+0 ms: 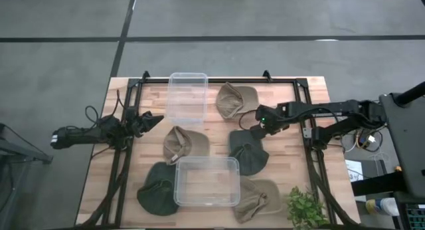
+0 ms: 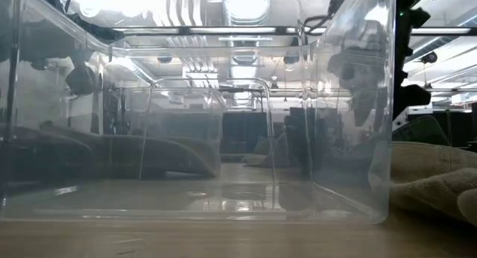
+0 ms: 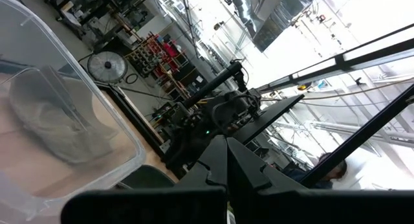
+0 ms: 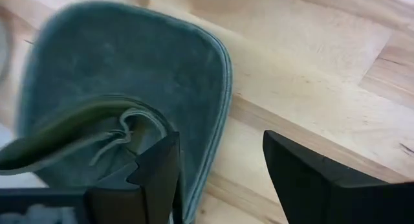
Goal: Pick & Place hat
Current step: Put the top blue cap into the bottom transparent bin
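Several hats lie flat on the wooden table: tan ones and dark green ones. My right gripper is open at the far edge of the dark green hat. In the right wrist view one finger stands over the hat's brim and the other over bare wood. My left gripper is shut and waits over the table's left side, beside the far clear bin; its closed fingers point across the table. My right gripper comes at the dark green hat's brim edge slanting down from the table's right. Its fingers stand on either side of that edge, and I cannot tell whether the finger over the brim touches it. The hat lies flat on the wood.
Two clear plastic bins stand on the table, one at the far side and one near the front; the front one fills the low view. A small green plant sits at the near right corner. Black frame rails run along both sides.
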### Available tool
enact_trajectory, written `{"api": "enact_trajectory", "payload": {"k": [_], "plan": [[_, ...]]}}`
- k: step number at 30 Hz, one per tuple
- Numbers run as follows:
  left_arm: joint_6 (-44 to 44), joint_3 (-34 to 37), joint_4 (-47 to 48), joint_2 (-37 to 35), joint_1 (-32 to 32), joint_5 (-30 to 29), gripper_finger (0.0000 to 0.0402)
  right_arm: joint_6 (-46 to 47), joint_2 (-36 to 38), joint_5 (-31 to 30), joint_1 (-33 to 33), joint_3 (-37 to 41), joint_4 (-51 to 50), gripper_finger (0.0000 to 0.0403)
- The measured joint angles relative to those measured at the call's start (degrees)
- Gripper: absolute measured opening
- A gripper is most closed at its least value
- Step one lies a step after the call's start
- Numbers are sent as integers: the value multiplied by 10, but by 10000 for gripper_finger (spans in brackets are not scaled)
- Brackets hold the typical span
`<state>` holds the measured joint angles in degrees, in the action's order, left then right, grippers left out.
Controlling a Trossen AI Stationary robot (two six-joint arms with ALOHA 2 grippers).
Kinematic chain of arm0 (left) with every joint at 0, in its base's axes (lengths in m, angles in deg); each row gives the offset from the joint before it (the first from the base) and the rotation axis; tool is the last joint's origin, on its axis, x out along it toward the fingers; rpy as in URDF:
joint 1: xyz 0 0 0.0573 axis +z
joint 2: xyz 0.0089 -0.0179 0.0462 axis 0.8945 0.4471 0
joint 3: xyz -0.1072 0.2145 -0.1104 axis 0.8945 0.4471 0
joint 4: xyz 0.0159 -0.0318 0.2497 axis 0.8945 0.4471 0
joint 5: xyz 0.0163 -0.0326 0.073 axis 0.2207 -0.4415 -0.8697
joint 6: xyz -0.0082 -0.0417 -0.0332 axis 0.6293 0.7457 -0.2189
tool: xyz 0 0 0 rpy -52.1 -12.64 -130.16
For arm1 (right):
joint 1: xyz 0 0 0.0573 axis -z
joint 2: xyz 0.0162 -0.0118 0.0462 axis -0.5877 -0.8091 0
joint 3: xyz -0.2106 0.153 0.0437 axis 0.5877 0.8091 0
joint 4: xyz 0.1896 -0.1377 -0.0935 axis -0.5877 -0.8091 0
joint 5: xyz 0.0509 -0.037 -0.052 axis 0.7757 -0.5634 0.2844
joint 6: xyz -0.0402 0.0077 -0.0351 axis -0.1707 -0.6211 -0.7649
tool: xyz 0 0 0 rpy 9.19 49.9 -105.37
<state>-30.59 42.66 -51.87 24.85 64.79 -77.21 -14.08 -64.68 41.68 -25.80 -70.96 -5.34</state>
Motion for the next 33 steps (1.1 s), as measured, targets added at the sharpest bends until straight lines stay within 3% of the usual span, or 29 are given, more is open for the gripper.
{"api": "enact_trajectory", "payload": {"k": [9,17,21,28,33], "plan": [[0,0,0,0,0,-1,0,-30,-75,35,0,0,21,214],[1,0,0,0,0,-1,0,-40,-80,35,0,0,53,202],[4,0,0,0,0,-1,0,-37,-76,35,0,0,67,157],[5,0,0,0,0,-1,0,-57,-75,34,0,-4,69,30],[10,0,0,0,0,-2,0,-73,-75,31,0,-18,66,16]]}}
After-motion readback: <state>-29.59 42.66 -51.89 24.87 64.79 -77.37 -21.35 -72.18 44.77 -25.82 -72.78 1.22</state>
